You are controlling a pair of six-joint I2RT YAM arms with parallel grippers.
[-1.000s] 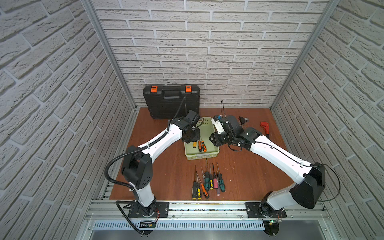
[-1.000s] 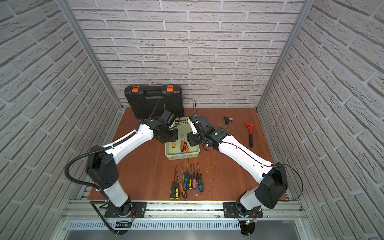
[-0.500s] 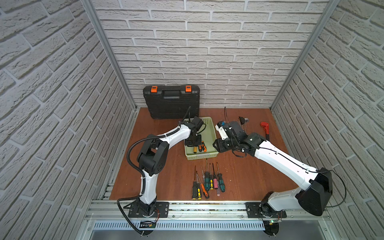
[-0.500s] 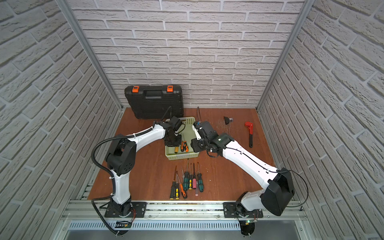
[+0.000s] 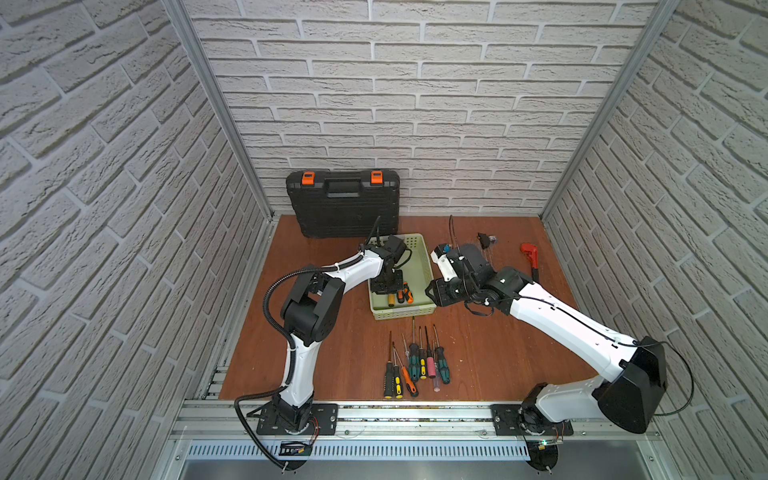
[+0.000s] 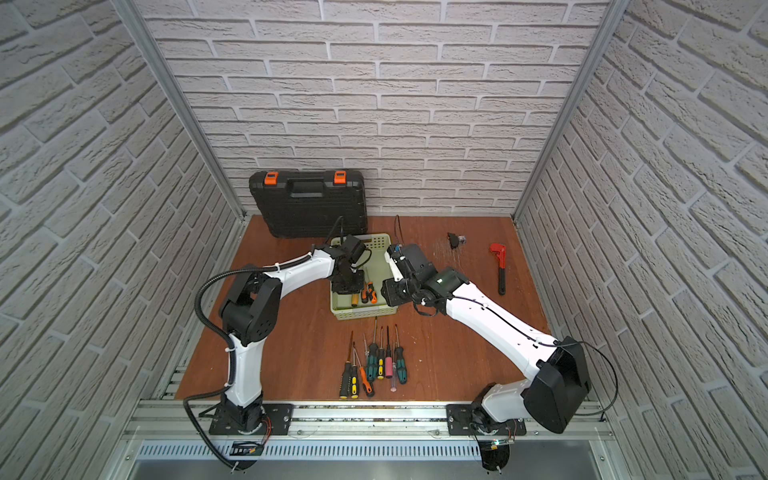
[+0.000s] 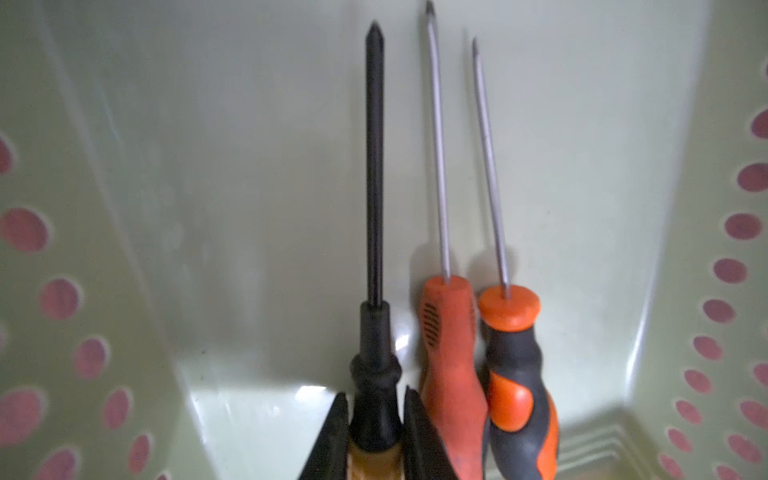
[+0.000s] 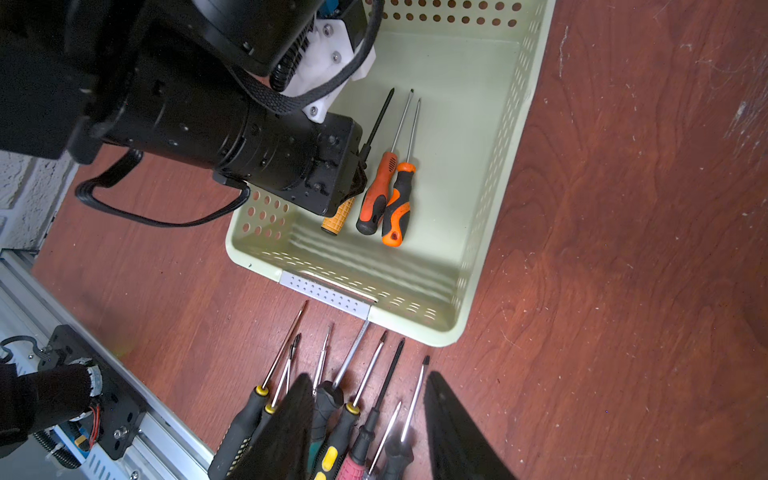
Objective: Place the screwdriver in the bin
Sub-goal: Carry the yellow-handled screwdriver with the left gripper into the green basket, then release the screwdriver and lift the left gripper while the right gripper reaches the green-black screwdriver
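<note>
Screwdriver (image 7: 375,208), yellow-handled: clamped in left gripper (image 7: 375,399), low inside bin (image 7: 249,187), parallel beside two orange screwdrivers (image 7: 451,353), likely so release lays it flat; right gripper (image 8: 370,386) gapes empty outside bin.

Both arms are white with big black joints. The left arm (image 5: 357,270) has a thick ribbed black hose (image 5: 268,308) running beside it. The right arm (image 5: 557,320) has a thin black cable (image 5: 691,380) instead. Each stands on a flat black plate (image 5: 326,415) with screws (small red wires (image 8: 96,419) peek out there). The left claw (image 8: 358,172) has a round black body, dotted with little screws, and a white block behind.
</note>
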